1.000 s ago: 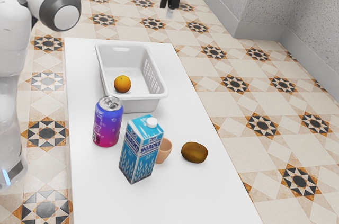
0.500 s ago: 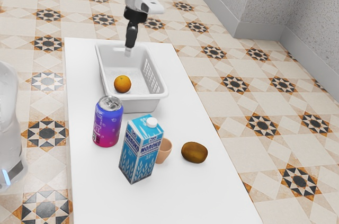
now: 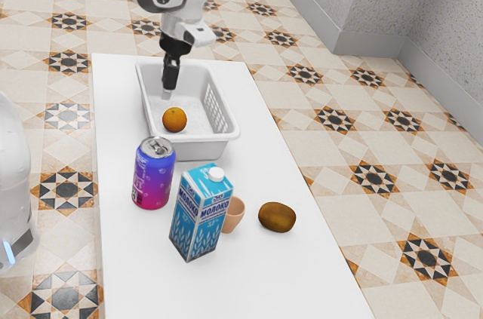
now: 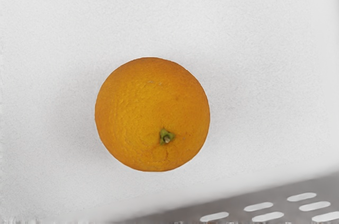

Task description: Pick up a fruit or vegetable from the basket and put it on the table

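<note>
Exterior view has my gripper point(image 3: 167, 94) over the basket point(image 3: 204, 149), near the orange point(image 3: 174, 120); open or closed, I can't tell.

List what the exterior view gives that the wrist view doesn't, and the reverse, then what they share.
Exterior view's own: the soda can, milk carton, tan cup and brown kiwi-like fruit on the white table, plus the pincer above the basket.

Wrist view's own: clear detail of the green stem end on the orange.

Both: the orange itself, the basket's pale floor and part of its slotted wall.
</note>
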Action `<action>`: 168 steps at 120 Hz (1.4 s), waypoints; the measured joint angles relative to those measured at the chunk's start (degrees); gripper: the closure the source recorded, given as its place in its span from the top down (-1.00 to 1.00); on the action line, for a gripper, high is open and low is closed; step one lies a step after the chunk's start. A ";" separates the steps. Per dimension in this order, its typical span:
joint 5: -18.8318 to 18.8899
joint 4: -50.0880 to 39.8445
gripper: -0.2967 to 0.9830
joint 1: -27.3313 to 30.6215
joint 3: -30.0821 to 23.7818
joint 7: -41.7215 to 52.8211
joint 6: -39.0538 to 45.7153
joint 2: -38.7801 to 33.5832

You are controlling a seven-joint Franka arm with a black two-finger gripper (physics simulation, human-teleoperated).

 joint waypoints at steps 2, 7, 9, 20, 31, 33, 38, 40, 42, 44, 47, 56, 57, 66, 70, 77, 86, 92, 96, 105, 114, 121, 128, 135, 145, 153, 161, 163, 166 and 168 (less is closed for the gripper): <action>0.00 -0.21 0.54 0.21 -0.09 -0.02 0.16 -0.27; 0.00 -0.67 0.54 0.60 -0.21 -0.08 0.52 -0.68; 0.01 -0.84 0.54 0.88 -0.24 -0.10 0.65 -0.77; 0.23 -1.52 0.54 2.61 0.07 -0.19 1.20 -0.85; 0.38 -1.56 0.54 3.73 0.27 -0.26 1.70 -0.11; 0.39 -1.48 0.54 3.85 0.29 -0.27 1.83 0.21; 0.41 -1.19 0.54 4.04 0.39 -0.28 2.27 1.56; 0.40 -1.11 0.54 4.08 0.41 -0.28 2.48 2.09; 0.38 -1.04 0.54 4.09 0.43 -0.29 2.70 2.64; 0.34 -0.93 0.54 4.10 0.45 -0.29 2.93 3.23; 0.28 -0.73 0.54 4.10 0.45 -0.29 3.25 3.95; 0.07 -0.19 0.54 4.11 0.28 -0.30 3.99 5.16; 0.01 -0.12 0.54 4.11 0.23 -0.30 4.05 5.22; -0.63 0.22 0.54 3.86 -0.30 -0.29 4.22 5.33; -0.94 0.28 0.54 3.76 -0.45 -0.28 3.95 4.89; -1.80 0.28 0.54 3.87 -1.38 -0.26 3.10 3.56; -2.89 0.26 0.54 4.03 -2.60 -0.22 1.81 2.89; -3.56 0.26 0.54 4.08 -2.96 -0.19 0.88 2.40; -3.92 0.26 0.54 4.09 -3.11 -0.17 0.28 2.06; -4.61 0.26 0.54 4.13 -3.74 -0.13 -1.15 1.19; -5.21 0.18 0.54 4.76 -4.53 -0.08 -2.53 0.39; -5.46 -0.26 0.54 5.43 -4.77 -0.06 -3.16 -2.04; -5.62 -1.37 0.54 6.01 -6.02 -0.06 -3.49 -4.25; -5.89 -2.41 0.54 6.47 -8.01 -0.08 -3.61 -5.32; -7.33 -3.35 0.54 7.65 -12.23 -0.12 -3.43 -6.09; -8.63 -3.50 0.54 8.96 -15.26 -0.14 -2.94 -6.16; -9.52 -3.52 0.54 10.15 -16.25 -0.16 -2.36 -6.05; -9.67 -3.52 0.54 10.42 -16.36 -0.16 -2.20 -6.02; -9.86 -3.52 0.54 10.72 -16.47 -0.16 -1.97 -5.99; -9.97 -3.50 0.54 10.95 -16.52 -0.16 -1.83 -5.98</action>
